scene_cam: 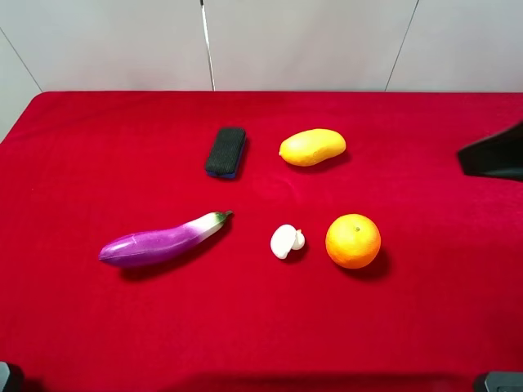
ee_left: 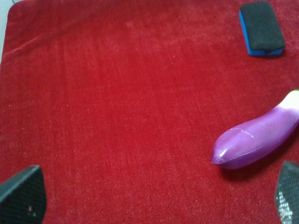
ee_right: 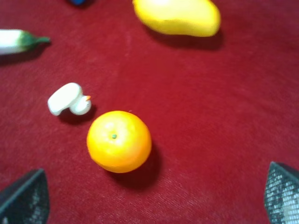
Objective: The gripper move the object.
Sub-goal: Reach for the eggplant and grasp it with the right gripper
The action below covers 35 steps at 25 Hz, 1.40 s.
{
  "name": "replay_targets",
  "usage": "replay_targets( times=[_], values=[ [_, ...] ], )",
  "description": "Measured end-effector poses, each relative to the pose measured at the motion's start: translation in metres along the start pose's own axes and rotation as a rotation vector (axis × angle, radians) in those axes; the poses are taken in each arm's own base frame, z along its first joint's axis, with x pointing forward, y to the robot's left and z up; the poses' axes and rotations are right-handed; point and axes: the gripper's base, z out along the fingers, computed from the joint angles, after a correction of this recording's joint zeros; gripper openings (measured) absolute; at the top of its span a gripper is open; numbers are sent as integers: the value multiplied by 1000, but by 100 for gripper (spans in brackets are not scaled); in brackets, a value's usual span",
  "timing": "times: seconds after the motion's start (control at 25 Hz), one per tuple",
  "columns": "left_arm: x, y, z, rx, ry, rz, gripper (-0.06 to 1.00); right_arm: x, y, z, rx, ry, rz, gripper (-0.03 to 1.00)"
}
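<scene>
The purple eggplant lies on the red cloth at the front left, its green stem pointing to the back right. In the left wrist view the eggplant lies just ahead of one finger. My left gripper is open wide and empty, with its fingertips apart over bare cloth. My right gripper is open and empty, high above the table. The eggplant's white end and stem show in the right wrist view.
A black sponge block with a blue base and a yellow mango lie at the back. A white mushroom toy and an orange lie right of the eggplant. A dark arm part juts in at the right edge.
</scene>
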Motion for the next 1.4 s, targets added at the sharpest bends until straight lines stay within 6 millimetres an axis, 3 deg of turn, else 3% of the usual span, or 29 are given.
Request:
replay_targets(
  times=[0.28, 0.64, 1.4],
  values=[
    [0, 0, 0, 0, 0, 0, 98, -38, 19, 32, -86, 101, -189, 69],
    [0, 0, 0, 0, 0, 0, 98, -84, 69, 74, -166, 178, -458, 69],
    [0, 0, 0, 0, 0, 0, 98, -123, 190, 170, -317, 277, -809, 69]
  ],
)
